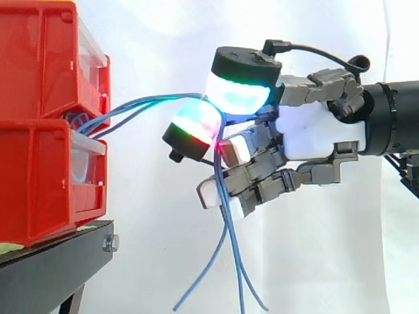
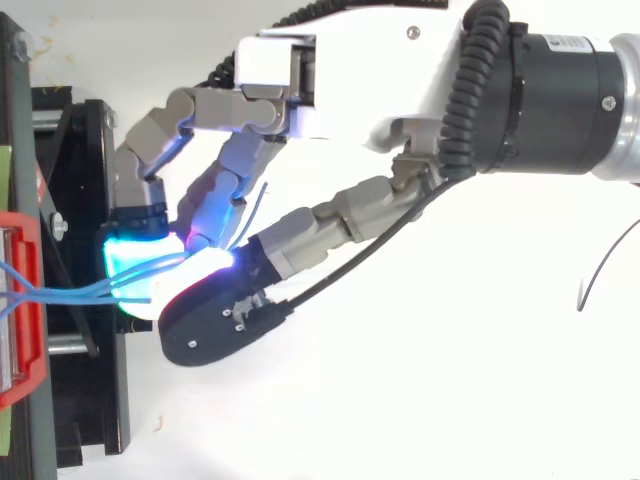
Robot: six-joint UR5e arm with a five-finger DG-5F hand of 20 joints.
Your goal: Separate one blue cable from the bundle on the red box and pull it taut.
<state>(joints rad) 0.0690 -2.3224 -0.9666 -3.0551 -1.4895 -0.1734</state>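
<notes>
- White curtain [image 1: 157, 39] backs everything; red bins [image 1: 39, 98] sit stacked on a black stand [image 1: 46, 268] at the left.
- Blue cables [image 1: 134, 106] leave the gap between the bins and cross open air. They pass between two glowing pads [image 1: 239, 91] of the robot hand [image 1: 314, 134], which pinches them, and their loose ends dangle below.
- Several strands seem caught, so I'd ease the pinch until one remains, then draw level, away from the bins.
- Room looks open to the right and beneath. The bin's front edge, where the strands bend, is the likely snag.
</notes>
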